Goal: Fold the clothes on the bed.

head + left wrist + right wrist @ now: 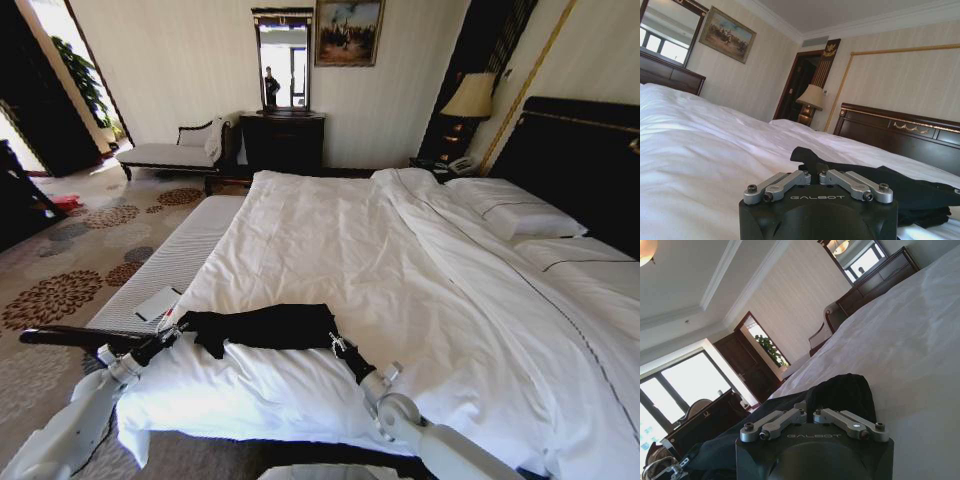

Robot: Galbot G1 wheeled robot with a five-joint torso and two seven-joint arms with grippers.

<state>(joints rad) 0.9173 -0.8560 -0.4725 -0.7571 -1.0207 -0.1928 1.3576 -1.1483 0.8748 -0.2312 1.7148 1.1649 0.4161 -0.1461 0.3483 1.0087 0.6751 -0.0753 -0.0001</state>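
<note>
The bed (420,260) takes up most of the room ahead, a wide white spread with its dark headboard (585,150) out at three o'clock and pillows (515,210) beneath it. The near edge drops off at six o'clock, right where the robot stands, and the long left edge falls to a cushioned bench (165,265) at nine o'clock. Toward twelve and one o'clock the duvet lies open and flat, so I judge that to be the free ground for spreading or flipping cloth.

The clothes (265,326), one black T-shirt, lie bunched into a narrow band across the near end of the bed, close to the six o'clock edge. It looks light, limp and unstiffened; it will likely sag and drag on the duvet rather than keep any shape, so holds belong at its two ends or corners, lifted together.

The left tool (172,330) sits at the band's nine o'clock end and the right tool (338,345) at its three o'clock end, both low on the duvet. From the wrist views each has its links drawn together with black cloth bunched at the tips, so each appears clenched on the shirt.
</note>
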